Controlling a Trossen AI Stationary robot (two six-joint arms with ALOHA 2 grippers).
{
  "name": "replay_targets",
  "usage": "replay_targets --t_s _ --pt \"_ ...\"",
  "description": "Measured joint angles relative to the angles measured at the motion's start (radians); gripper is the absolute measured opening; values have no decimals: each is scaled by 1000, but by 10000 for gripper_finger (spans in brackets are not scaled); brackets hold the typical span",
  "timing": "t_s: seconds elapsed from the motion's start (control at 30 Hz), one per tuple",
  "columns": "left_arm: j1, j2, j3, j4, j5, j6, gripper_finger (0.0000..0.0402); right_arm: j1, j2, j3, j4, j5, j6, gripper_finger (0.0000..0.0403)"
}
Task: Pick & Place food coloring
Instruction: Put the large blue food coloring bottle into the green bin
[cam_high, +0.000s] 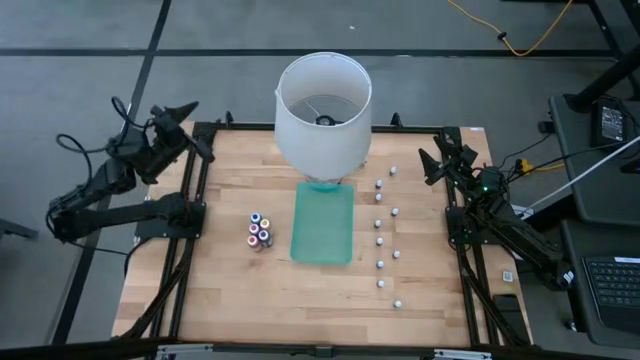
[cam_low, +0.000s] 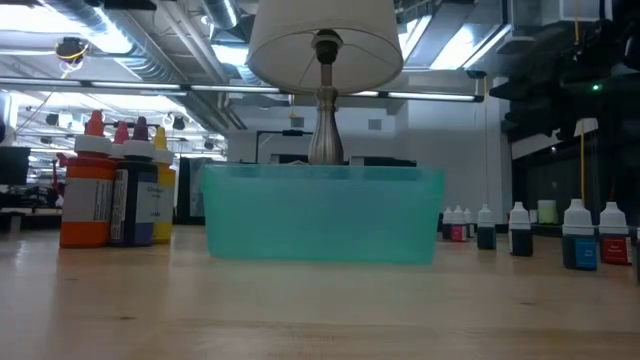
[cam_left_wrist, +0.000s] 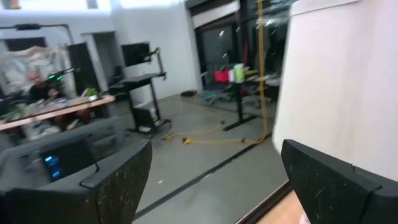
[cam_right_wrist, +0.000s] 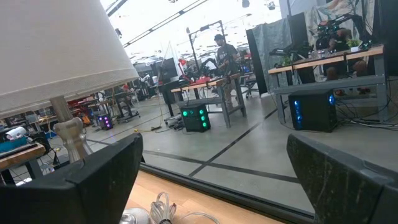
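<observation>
Honestly, nothing is picked yet, so the risks lie ahead.

Bottles: the food coloring (cam_high: 260, 231) stands as a tight cluster on the worktop (cam_high: 220, 290), just left of the green tray (cam_high: 323, 224).

My left jaws (cam_high: 183, 118): released, empty, moving at the far left corner, well apart from the cluster.

My right jaws (cam_high: 440, 160): released, empty, waiting at the far right edge.

Tipping risk: the bottles touch one another; closing on one could knock its neighbours over, I judge.

Slip risk: round caps and narrow bodies may twist out of a skewed pinch.

Lamp (cam_high: 322, 112): stands at the tray's far end; its wide shade overhangs my path from the far side.

Small bottles (cam_high: 380, 241): scattered in a line right of the tray, in my right arm's way.

Tray wall: a low carry could clip it.
</observation>
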Motion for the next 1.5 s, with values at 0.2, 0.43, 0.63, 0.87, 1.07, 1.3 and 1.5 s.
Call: replay_targets --t_s 0.2,0.43,0.63,0.87,1.07,1.3,1.5 --pt "0 154 166 -108 -97 -49 353 0 0 0 0 0 0 399" --pt "-77 310 314 -215 -260 -171 353 0 0 0 0 0 0 399" --pt "-227 405 381 -295 -421 -287 353 0 0 0 0 0 0 399" --pt "-375 462 387 -379 -515 -468 353 0 0 0 0 0 0 399" --pt "-450 490 387 -403 -515 -586 353 0 0 0 0 0 0 399" --pt "-533 489 387 -416 -489 -657 353 0 0 0 0 0 0 399" --pt "-591 498 387 -470 -314 -786 353 0 0 0 0 0 0 399"
